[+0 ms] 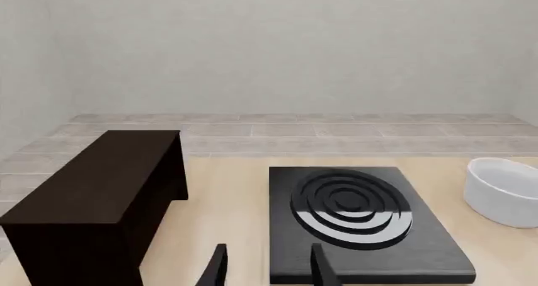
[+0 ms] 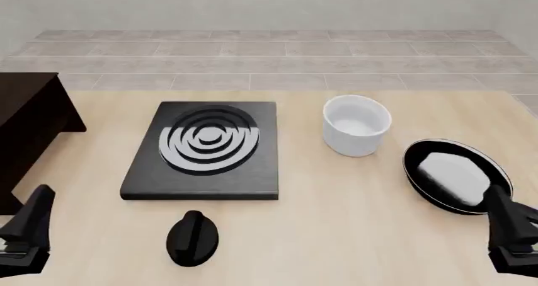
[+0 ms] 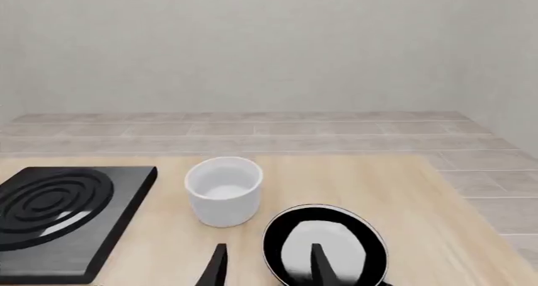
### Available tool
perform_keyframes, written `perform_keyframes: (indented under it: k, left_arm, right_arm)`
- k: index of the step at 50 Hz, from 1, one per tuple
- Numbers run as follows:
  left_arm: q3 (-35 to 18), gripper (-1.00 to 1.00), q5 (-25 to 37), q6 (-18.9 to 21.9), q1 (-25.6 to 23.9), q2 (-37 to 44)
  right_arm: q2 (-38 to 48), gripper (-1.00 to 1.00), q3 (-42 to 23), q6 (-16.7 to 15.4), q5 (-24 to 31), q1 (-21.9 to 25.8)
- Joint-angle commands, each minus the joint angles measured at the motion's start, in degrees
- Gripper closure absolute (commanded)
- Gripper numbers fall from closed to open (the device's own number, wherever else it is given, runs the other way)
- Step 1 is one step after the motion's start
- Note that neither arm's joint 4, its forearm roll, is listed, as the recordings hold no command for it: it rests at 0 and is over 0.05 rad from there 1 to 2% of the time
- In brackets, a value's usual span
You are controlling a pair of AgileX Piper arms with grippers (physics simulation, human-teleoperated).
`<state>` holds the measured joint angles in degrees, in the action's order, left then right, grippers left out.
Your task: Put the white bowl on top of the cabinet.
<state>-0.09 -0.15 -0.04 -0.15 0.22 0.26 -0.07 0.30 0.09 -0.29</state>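
**Bowl not yet grasped; both arms parked at near edge of table**

Status: The white bowl [image 2: 357,125] stands upright on the table [image 2: 353,217], at about 1 o'clock from the table's centre in the front view, well apart from the cabinet [image 2: 29,125], which sits at the far left, about 9 o'clock. Nothing rests on the cabinet's flat top.

Grippers: The right gripper [image 3: 267,267] shows two fingertips set apart with nothing between them; it is open and empty. The left gripper [image 1: 267,267] reads the same, parted and holding nothing. In the front view both sit at the near corners of the table.

Step in hand, as judged: reaching for the bowl. The right arm is the nearer one. A sound approach would bring it in over the rim and close one finger inside and one outside the straight wall, since the bowl looks too wide to span whole. The glossy wall may slip, so a grip low on the wall seems prudent.

Surroundings: The black frying pan [image 2: 457,174] lies just beside the bowl at 4 o'clock of it, directly between the right gripper and the bowl; the reach should pass above it. The stove plate [image 2: 206,150] lies between bowl and cabinet, and a black knob [image 2: 193,237] lies at 6 o'clock of the plate. The carry must clear both and rise above the cabinet's top. A handover to the left arm may be needed.
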Motion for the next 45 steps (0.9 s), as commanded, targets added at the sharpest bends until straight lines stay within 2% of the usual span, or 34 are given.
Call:
perform_keyframes:
  k: [1, 4, 7, 8, 11, 12, 22, 36, 37, 42, 43, 45]
  left_arm:
    - [-0.12, -1.00, 0.07, 0.09, 0.13, 0.14]
    - [-0.26, -1.00, 0.22, 0.08, 0.18, 0.08]
    - [-0.23, -1.00, 0.19, 0.36, 0.18, -0.11]
    - [-0.33, -1.00, 0.25, 0.35, 0.23, -0.12]
    - [-0.34, -1.00, 0.17, 0.44, 0.22, -0.15]
    - [-0.35, -1.00, 0.12, 0.46, 0.19, -0.17]
    - [-0.73, -1.00, -0.02, -0.12, 0.53, -0.20]
    - [-0.91, -1.00, -0.36, -0.77, 0.97, -0.20]
    - [-0.99, -1.00, -0.27, -0.84, 0.99, -0.20]
    - [-0.72, -1.00, -0.47, -1.04, 1.01, -0.20]
    - [-0.67, -1.00, -0.48, -1.13, 1.01, -0.20]
    - [-0.80, -1.00, -0.31, -1.22, 1.00, -0.20]
  right_arm:
    - [1.40, -1.00, 0.00, -0.19, -0.92, 0.66]
    - [2.02, -1.00, -0.01, 0.01, -1.22, 0.38]
    - [4.44, -1.00, -0.14, -1.30, -2.94, -0.08]
    - [6.34, -1.00, -0.24, -2.70, -4.11, -0.36]
    - [7.72, -1.00, -0.75, -0.73, -4.83, -0.70]
    - [7.86, -1.00, -1.61, -1.87, -4.37, -0.65]
    - [16.21, -1.00, -8.19, -5.20, -5.65, 0.81]
    - [28.83, -1.00, -16.66, -7.07, -6.54, 3.09]
    - [30.05, -1.00, -17.53, -8.28, -6.60, 2.94]
    - [32.73, -1.00, -19.92, -9.31, -6.46, 3.35]
    - [34.90, -1.00, -20.69, -10.36, -6.66, 3.18]
    - [36.17, -1.00, -22.17, -9.44, -6.32, 3.64]
